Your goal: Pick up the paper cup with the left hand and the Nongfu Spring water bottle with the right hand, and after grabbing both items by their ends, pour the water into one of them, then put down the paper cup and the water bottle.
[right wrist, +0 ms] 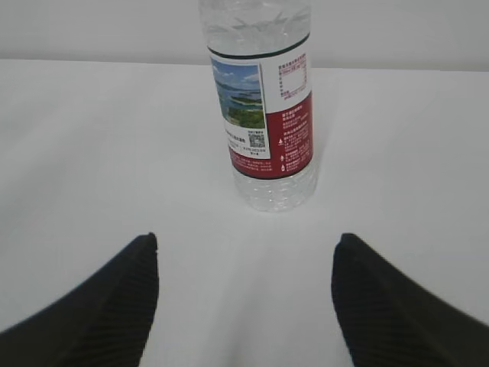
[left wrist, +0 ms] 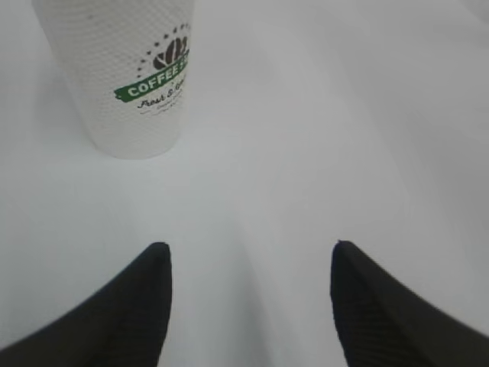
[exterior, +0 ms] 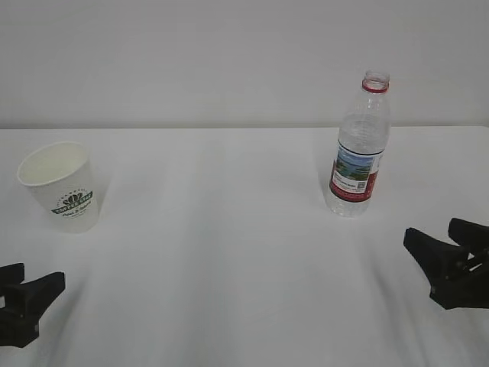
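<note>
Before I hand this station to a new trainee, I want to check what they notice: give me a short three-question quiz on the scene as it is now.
1. True or false: the paper cup lies on its side.
2. Multiple choice: the water bottle has A) a red cap on, B) no cap, C) a straw in it.
3. Short answer: which claw, left or right, faces the bottle, and does it hold anything?

Key:
1. False; the cup stands upright on the white table.
2. B.
3. The right claw; it is open and apart from the bottle, holding nothing.
</note>
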### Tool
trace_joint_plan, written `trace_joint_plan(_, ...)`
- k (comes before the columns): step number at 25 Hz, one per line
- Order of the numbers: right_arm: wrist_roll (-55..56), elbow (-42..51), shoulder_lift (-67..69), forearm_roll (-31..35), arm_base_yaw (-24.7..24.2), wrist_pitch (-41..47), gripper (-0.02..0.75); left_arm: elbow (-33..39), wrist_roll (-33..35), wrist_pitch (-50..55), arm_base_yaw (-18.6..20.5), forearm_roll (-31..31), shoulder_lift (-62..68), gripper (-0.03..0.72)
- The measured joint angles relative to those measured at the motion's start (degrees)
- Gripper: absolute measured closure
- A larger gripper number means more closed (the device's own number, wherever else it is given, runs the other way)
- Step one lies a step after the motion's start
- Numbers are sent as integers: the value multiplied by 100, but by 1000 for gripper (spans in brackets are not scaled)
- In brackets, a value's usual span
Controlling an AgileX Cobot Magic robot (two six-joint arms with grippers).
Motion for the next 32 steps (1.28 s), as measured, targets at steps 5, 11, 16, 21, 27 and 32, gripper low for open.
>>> trace_joint_plan(5,-269,-28,0,-75,0,0,204,0,-9,-3,0,168,0,215)
trace_joint_plan(11,-577,-230,0,-559,0,0,203,0,177,-3,0,168,0,219)
trace_joint_plan(16,-747,-231,0,-726,0,0,199,-11,497,-3,0,168,0,133)
trace_joint_plan(21,-747,-231,0,-739,0,0,149,-35,393,-13,0,168,0,38)
trace_joint_plan(27,-520,-231,0,-739,0,0,132,-35,154,-13,0,91,0,27)
trace_joint_plan(32,-210,-231,0,-611,0,0,131,-35,132,-13,0,91,0,36)
